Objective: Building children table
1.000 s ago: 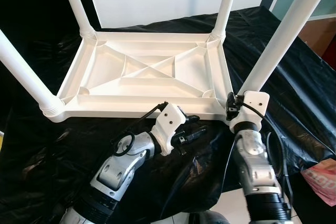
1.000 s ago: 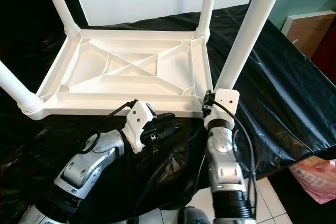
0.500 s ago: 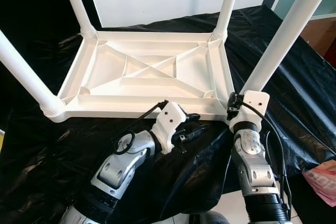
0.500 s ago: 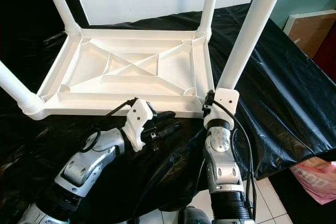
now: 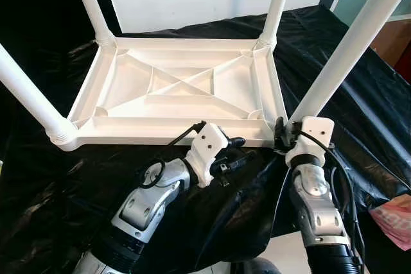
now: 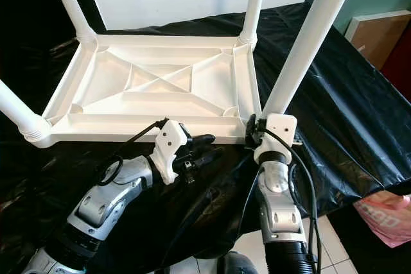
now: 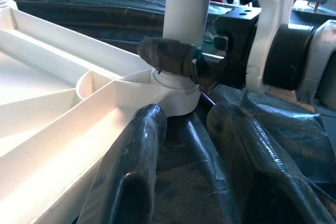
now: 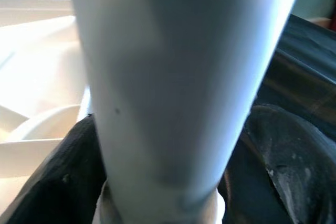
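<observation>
Right gripper (image 7: pixel 197 64) clamps the near-right table leg (image 5: pixel 350 46) at its socket, left gripper (image 5: pixel 239 156) parted, idle beside the upturned tabletop (image 5: pixel 176 88); seating the leg fully looks next.

Both arms are silver metal segments with black ribbed collars near the base. Each wrist carries a white plastic housing (small screw holes show on it). Thin black cables loop along both forearms. Each end effector has two long, glossy black fingers (image 7: pixel 137 150).

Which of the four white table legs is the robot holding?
The leg at the near right corner; the right hand clasps its base. The other three stand free.
</observation>
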Available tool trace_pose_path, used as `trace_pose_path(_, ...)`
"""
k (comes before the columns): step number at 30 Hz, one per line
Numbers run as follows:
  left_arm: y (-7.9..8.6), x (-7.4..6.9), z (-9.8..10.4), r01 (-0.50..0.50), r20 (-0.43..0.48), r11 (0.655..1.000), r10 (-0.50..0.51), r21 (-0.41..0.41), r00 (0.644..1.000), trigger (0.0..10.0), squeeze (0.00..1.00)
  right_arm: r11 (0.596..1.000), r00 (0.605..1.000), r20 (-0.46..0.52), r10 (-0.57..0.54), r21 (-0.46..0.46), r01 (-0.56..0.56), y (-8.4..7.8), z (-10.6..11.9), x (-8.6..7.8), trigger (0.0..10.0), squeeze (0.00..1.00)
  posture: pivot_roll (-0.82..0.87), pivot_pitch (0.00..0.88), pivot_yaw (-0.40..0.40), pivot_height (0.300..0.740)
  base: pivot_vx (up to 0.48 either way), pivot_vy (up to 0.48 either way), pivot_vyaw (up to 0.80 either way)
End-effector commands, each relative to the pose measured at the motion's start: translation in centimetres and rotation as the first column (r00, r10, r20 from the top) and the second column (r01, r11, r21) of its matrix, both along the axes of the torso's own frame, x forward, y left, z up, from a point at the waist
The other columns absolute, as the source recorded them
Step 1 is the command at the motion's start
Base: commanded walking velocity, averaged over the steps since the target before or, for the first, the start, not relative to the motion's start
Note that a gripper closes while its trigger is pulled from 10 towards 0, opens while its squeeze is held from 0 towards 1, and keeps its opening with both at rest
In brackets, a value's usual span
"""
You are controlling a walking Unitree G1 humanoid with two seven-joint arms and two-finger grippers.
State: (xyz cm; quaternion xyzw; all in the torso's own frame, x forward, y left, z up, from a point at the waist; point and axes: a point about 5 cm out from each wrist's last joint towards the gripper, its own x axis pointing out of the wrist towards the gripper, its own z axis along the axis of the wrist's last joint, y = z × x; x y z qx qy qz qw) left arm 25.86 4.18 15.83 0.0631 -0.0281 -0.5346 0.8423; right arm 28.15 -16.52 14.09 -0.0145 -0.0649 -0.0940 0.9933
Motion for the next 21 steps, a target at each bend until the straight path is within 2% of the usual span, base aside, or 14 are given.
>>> trace_pose_path(1, -0.1, -0.4, -0.5, 0.044, -0.023, 0.999, -0.043, 0.019, 0.999, 10.0, 0.0, 0.998, 0.998, 0.01, 0.058, 0.012, -0.058, -0.7, 0.0, -0.4, 10.0, 1.0, -0.03, 0.135, -0.033, 0.74, 0.0, 0.0, 0.0)
trace_pose_path(5, -0.2, -0.5, -0.6, 0.046, -0.025, 0.999, -0.045, 0.018, 0.999, 10.0, 0.0, 0.987, 0.986, 0.019, 0.163, 0.014, -0.163, -1.5, 0.2, -0.5, 10.0, 1.0, -0.03, 0.137, -0.032, 0.74, 0.0, 0.0, 0.0)
trace_pose_path(7, -0.2, -0.5, -0.6, 0.046, -0.025, 0.999, -0.045, 0.018, 0.999, 10.0, 0.0, 0.987, 0.986, 0.019, 0.163, 0.014, -0.163, -1.5, 0.2, -0.5, 10.0, 1.0, -0.03, 0.137, -0.032, 0.74, 0.0, 0.0, 0.0)
trace_pose_path(8, -0.2, -0.5, -0.6, 0.049, -0.027, 0.999, -0.049, 0.017, 0.998, 10.0, 0.0, 0.975, 0.975, 0.013, 0.22, 0.008, -0.22, -1.7, 0.2, -0.5, 10.0, 1.0, -0.03, 0.138, -0.031, 0.74, 0.0, 0.0, 0.0)
trace_pose_path(9, -0.3, -0.6, -0.7, 0.052, -0.029, 0.999, -0.051, 0.018, 0.998, 10.0, 0.0, 0.958, 0.958, 0.001, 0.286, -0.02, -0.286, -1.9, 0.2, -0.3, 10.0, 0.0, -0.03, 0.137, -0.033, 0.74, 0.0, 0.0, 0.0)
trace_pose_path(10, -0.3, -0.6, -0.7, 0.052, -0.029, 0.999, -0.051, 0.018, 0.998, 10.0, 0.0, 0.958, 0.958, 0.001, 0.286, -0.02, -0.286, -1.9, 0.2, -0.3, 10.0, 0.0, -0.03, 0.137, -0.033, 0.74, 0.0, 0.0, 0.0)
trace_pose_path(12, -0.3, -0.6, -0.7, 0.053, -0.028, 0.998, -0.052, 0.018, 0.998, 10.0, 0.0, 0.902, 0.903, -0.036, 0.427, -0.057, -0.429, -2.2, 0.3, 0.3, 10.0, 0.0, -0.02, 0.129, -0.036, 0.74, 0.0, 0.0, 0.0)
trace_pose_path(13, -0.3, -0.6, -0.7, 0.053, -0.028, 0.998, -0.052, 0.018, 0.998, 10.0, 0.0, 0.902, 0.903, -0.036, 0.427, -0.057, -0.429, -2.2, 0.3, 0.3, 10.0, 0.0, -0.02, 0.129, -0.036, 0.74, 0.0, 0.0, 0.0)
trace_pose_path(14, -0.2, -0.5, -0.7, 0.05, -0.025, 0.999, -0.05, 0.019, 0.998, 10.0, 0.0, 0.854, 0.858, -0.058, 0.511, -0.083, -0.514, -2.3, 0.5, 0.7, 10.0, 0.0, -0.02, 0.12, -0.039, 0.74, 0.0, 0.0, 0.0)
trace_pose_path(17, -0.2, -0.4, -0.6, 0.047, -0.02, 0.999, -0.047, 0.022, 0.999, 10.0, 0.0, 0.833, 0.838, -0.073, 0.541, -0.087, -0.546, -2.5, 0.5, 1.1, 10.0, 0.0, -0.01, 0.115, -0.041, 0.74, 0.0, 0.0, 0.0)
trace_pose_path(18, -0.1, -0.3, -0.5, 0.04, -0.013, 0.999, -0.039, 0.021, 0.999, 10.0, 0.0, 0.804, 0.81, -0.092, 0.579, -0.102, -0.586, -2.6, 0.5, 1.6, 10.0, 0.0, -0.01, 0.104, -0.045, 0.74, 0.0, 0.0, 0.0)
trace_pose_path(21, 0.0, -0.2, -0.5, 0.037, -0.011, 0.999, -0.037, 0.021, 0.999, 10.0, 0.0, 0.792, 0.8, -0.104, 0.591, -0.113, -0.6, -2.6, 0.5, 1.9, 10.0, 0.0, 0.0, 0.098, -0.046, 0.74, 0.0, 0.0, 0.0)
